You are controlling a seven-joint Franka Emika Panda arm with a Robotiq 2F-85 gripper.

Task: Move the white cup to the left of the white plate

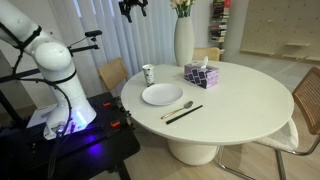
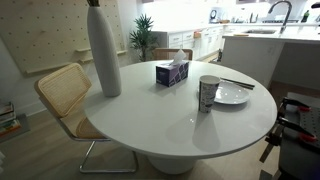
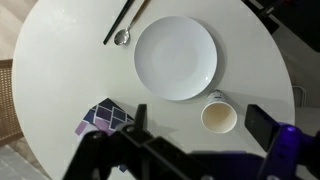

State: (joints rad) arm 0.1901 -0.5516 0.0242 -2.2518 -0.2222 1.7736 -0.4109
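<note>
**Wrist view, top-down.** Round flat white dinner plate [image 3: 175, 57] at upper centre. Small white cup w/ dark print [image 3: 219, 117] lower right of it, upright, near but apart, toward the rim of the round white tabletop [image 3: 60, 70]. Wide bare stretch at frame left of plate. Purple patterned tissue box [image 3: 105, 117] at lower left. Silver spoon [image 3: 122, 37] and black chopsticks [image 3: 125, 20] at upper left, close to the rim. Bottom of frame blocked by dark gripper body.

**Exterior views.** Black Robotiq gripper [image 1: 133, 10] at top edge, high above table, partly cut off; jaws spread, pinching nothing. Tall white vase [image 1: 184, 42] at far side, flowers cropped. Cane-backed chair [image 2: 62, 90] just beside the rim. Left part of plate hidden behind cup. Cup print too small to read.
</note>
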